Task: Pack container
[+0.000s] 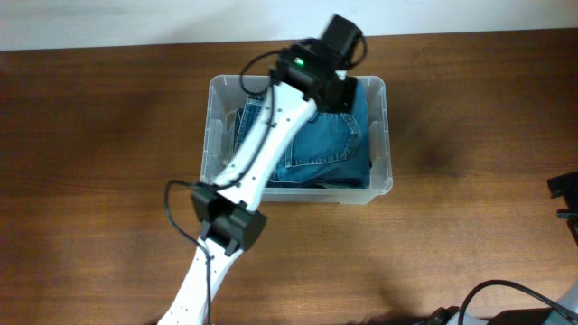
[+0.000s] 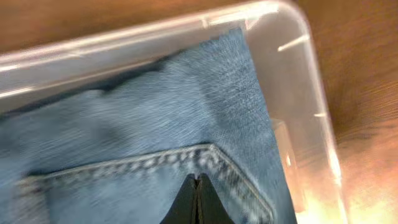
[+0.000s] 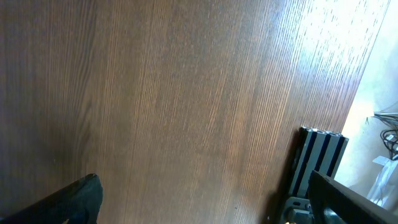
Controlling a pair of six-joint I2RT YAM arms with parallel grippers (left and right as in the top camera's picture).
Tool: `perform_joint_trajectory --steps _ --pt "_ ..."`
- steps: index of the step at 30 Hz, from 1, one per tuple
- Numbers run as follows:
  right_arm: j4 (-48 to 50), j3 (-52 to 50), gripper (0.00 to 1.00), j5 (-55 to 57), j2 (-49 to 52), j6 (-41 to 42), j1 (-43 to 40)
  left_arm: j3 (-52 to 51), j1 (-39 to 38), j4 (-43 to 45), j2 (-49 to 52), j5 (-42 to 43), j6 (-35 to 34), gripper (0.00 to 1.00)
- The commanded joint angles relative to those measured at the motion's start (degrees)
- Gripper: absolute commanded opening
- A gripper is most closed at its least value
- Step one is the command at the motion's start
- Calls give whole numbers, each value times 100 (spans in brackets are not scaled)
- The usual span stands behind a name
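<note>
Found the container (image 1: 209,135) toward the back middle of the wooden counter (image 1: 108,162), long side running left to right, upright and open at the top. Saw through its clear walls to folded blue jeans (image 1: 325,149) lying flat inside, covering most of the floor and leaving a narrow gap along the left wall. Noted a stitched pocket and seams facing up on the cloth.

Traced the white left arm (image 1: 262,153) from the front edge of the counter diagonally up over the container, with its black wrist above the back right part of the bin and a black cable (image 1: 176,212) looping off beside the elbow joint.

From the left wrist view, saw the left jaws pressed together, black tips meeting in a single point at the jeans (image 2: 155,124) just below a stitched pocket seam. Could not tell whether touching the cloth or pinching any of it. Caught the container's rounded corner and rim (image 2: 311,74) at the upper right of that view, with wood grain beyond.

Spotted the right arm's black gripper at the far right edge of the overhead view and part of its pale arm in the lower right corner, well apart from the container. From the right wrist view, saw the right jaws spread wide, one dark tip in each lower corner, with nothing but bare counter (image 3: 186,93) between. Noted a black slotted metal rail (image 3: 320,162) toward the lower right of that view.
</note>
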Motion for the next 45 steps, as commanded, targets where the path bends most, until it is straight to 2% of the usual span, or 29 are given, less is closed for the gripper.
perform_joint_trajectory --steps 1,6,12,21,30,45 --pt "0 -24 98 28 -7 48 -15 -122 -87 74 603 -151 46 1" --pt "2 -24 98 28 -7 48 -15 -122 -201 149 1126 -153 28 1" --pt "0 -24 98 28 -7 48 -15 28 -197 175 1021 -153 33 1" --pt "2 -24 98 28 -7 48 -15 697 -203 -820 310 -140 28 1" --pt "2 -24 98 28 -7 48 -15 684 -356 -1799 98 328 -63 1" --pt "2 -24 98 28 -7 48 -15 -81 -844 -1725 439 323 -361 1"
